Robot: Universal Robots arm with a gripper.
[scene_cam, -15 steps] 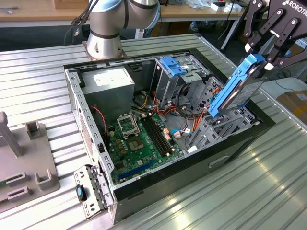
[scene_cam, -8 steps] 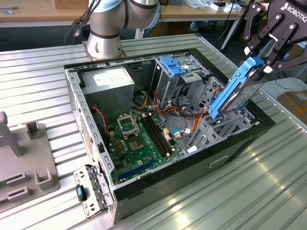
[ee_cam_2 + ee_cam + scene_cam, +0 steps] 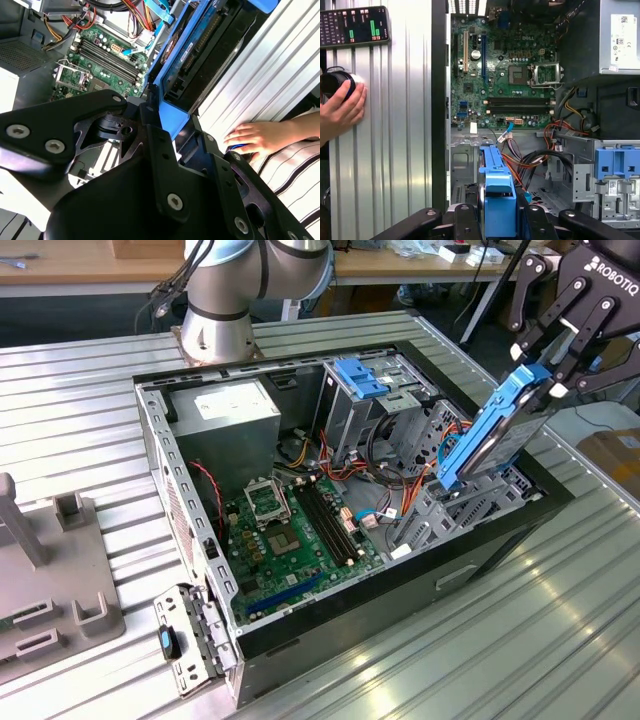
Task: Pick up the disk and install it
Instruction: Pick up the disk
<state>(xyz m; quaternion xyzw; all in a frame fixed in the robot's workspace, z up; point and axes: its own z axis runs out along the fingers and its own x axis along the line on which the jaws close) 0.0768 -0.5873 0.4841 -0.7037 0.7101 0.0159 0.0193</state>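
The disk point(image 3: 495, 435), grey metal in a bright blue carrier frame, hangs tilted on edge over the open computer case point(image 3: 180, 490), at the exterior view's right. My gripper point(image 3: 545, 365) is shut on its upper end. Its lower end sits just above the grey drive bay point(image 3: 450, 510) near the case's front wall. In the first wrist view the disk point(image 3: 497, 195) stands between my gripper's point(image 3: 499, 220) black fingers, above the cables and bay. In the second wrist view the disk point(image 3: 200, 45) juts out from my gripper point(image 3: 175, 125) beside the case wall.
The motherboard point(image 3: 290, 530) lies on the case floor. A lighter blue bracket point(image 3: 360, 375) sits on another bay at the back. A person's hand point(image 3: 340, 107) rests on a black knob on the ribbed table beside the case. A grey fixture point(image 3: 60, 570) stands at the exterior view's left.
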